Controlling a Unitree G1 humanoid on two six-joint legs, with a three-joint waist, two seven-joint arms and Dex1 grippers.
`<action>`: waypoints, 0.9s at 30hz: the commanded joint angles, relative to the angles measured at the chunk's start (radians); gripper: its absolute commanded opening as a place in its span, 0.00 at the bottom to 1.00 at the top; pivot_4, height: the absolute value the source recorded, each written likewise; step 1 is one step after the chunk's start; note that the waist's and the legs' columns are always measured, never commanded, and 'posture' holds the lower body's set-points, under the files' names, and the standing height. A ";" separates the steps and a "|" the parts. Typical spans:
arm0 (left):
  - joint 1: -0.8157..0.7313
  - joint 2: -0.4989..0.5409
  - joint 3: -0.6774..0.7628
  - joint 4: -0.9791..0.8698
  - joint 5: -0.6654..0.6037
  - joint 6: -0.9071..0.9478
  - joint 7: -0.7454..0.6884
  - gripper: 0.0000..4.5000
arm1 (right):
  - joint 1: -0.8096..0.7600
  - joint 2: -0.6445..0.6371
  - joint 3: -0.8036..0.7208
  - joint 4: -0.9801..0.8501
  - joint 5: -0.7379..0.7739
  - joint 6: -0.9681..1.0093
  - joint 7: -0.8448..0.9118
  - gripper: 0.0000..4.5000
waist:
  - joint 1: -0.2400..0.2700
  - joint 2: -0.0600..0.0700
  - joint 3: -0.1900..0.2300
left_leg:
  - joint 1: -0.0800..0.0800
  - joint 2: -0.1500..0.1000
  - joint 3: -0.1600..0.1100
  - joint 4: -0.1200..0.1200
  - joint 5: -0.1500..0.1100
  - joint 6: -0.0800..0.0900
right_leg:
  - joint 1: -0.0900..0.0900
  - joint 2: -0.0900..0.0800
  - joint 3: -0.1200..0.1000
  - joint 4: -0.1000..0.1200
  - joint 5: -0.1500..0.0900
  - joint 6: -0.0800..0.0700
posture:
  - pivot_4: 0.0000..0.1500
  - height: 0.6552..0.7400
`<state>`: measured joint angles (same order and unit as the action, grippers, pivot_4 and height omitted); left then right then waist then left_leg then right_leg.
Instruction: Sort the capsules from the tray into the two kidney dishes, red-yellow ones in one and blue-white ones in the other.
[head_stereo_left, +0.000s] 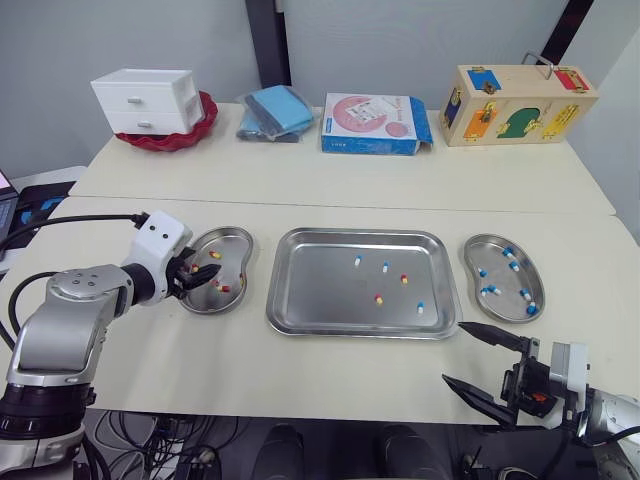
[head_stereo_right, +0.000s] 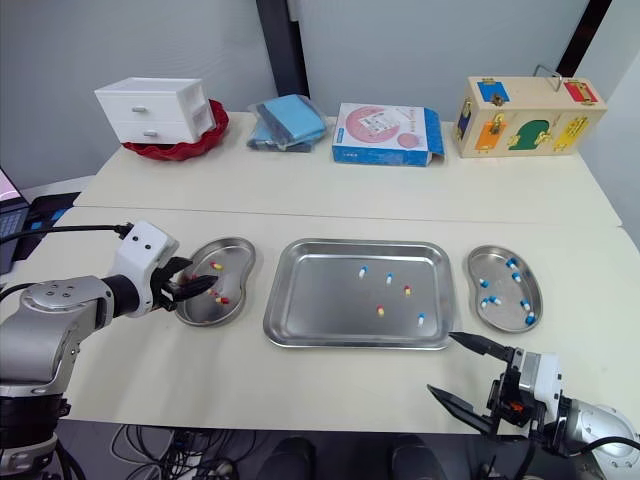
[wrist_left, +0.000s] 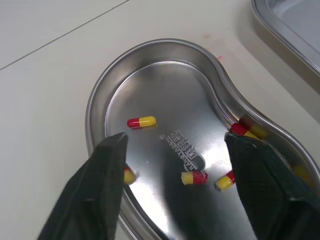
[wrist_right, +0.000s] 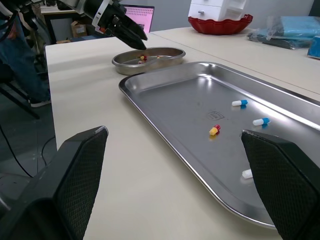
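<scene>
The steel tray (head_stereo_left: 320, 295) lies mid-table and holds three blue-white capsules (head_stereo_left: 357, 260) and two red-yellow capsules (head_stereo_left: 379, 298). To its left, the left kidney dish (head_stereo_left: 230, 248) contains several red-yellow capsules (wrist_left: 141, 121). My left gripper (head_stereo_left: 200, 277) hovers open just over this dish, with nothing between its fingers (wrist_left: 112, 165). On the tray's right, the right kidney dish (head_stereo_left: 500, 272) has several blue-white capsules (head_stereo_left: 511, 265). My right gripper (head_stereo_left: 455, 352) is open and empty at the table's front edge, just off the tray's front right corner.
Along the back of the table stand a white drawer box (head_stereo_left: 148, 100) in a red bowl, a blue cloth bundle (head_stereo_left: 275, 110), a pink-and-blue carton (head_stereo_left: 375, 122) and a wooden lock box (head_stereo_left: 515, 102). Cables hang at the table's left edge.
</scene>
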<state>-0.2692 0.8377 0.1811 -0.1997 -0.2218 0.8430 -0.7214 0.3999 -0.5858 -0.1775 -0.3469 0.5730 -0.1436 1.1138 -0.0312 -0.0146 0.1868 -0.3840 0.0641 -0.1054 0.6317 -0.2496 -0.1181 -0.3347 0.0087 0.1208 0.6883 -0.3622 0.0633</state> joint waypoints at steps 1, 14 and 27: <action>-0.016 0.025 -0.005 -0.021 -0.005 0.001 -0.001 0.98 | -0.007 -0.001 -0.019 -0.027 0.018 -0.008 0.000 1.00 | 0.000 0.000 0.000 | 0.000 0.000 0.000 0.000 0.000 0.000 | 0.000 0.000 0.000 0.000 0.000 0.000 | 1.00 1.00; -0.008 0.016 0.006 -0.017 -0.021 -0.020 -0.002 1.00 | 0.003 -0.001 -0.037 -0.035 0.035 0.015 -0.020 1.00 | 0.000 0.000 0.000 | 0.000 0.000 0.000 0.000 0.000 0.000 | 0.000 0.000 0.000 0.000 0.000 0.000 | 1.00 1.00; 0.368 0.113 0.406 0.138 -0.133 -0.380 -0.307 1.00 | 0.121 -0.351 -0.386 -0.047 0.074 0.483 -0.087 1.00 | -0.007 0.000 0.000 | 0.001 0.000 0.003 -0.002 0.000 0.000 | -0.001 -0.001 0.003 -0.001 0.000 0.000 | 1.00 1.00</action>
<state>0.0759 0.9275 0.5202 -0.1079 -0.3719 0.5513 -0.9965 0.5187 -0.9092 -0.4859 -0.4172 0.6491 0.2916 1.0187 -0.0378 -0.0147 0.1868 -0.3828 0.0637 -0.1015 0.6300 -0.2497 -0.1179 -0.3360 0.0078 0.1240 0.6874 -0.3625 0.0630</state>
